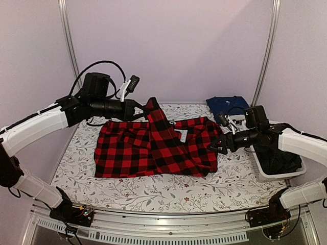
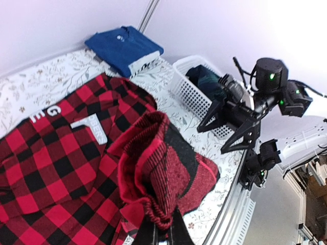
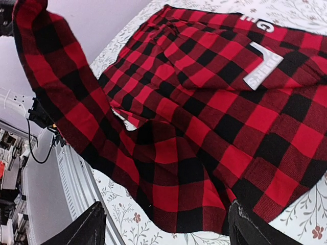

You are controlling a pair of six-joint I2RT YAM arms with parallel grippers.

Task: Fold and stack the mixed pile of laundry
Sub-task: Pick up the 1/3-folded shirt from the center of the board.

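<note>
Floral-print tablecloth (image 1: 153, 196); red-and-black checked flannel shirt (image 1: 127, 153) spread at centre. Left gripper (image 1: 139, 108) clamped on its raised 12 o'clock fold; right gripper (image 1: 220, 145) gaping, empty, at 3 o'clock hem. Risk: unanchored shirt drags and bunches.

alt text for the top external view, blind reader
A red-and-black checked flannel shirt lies spread on a floral-print table cloth, one part lifted by the shut left gripper; the open right gripper sits at its right edge. A folded navy blue garment lies at the back, a white plastic lattice basket at right.
</note>
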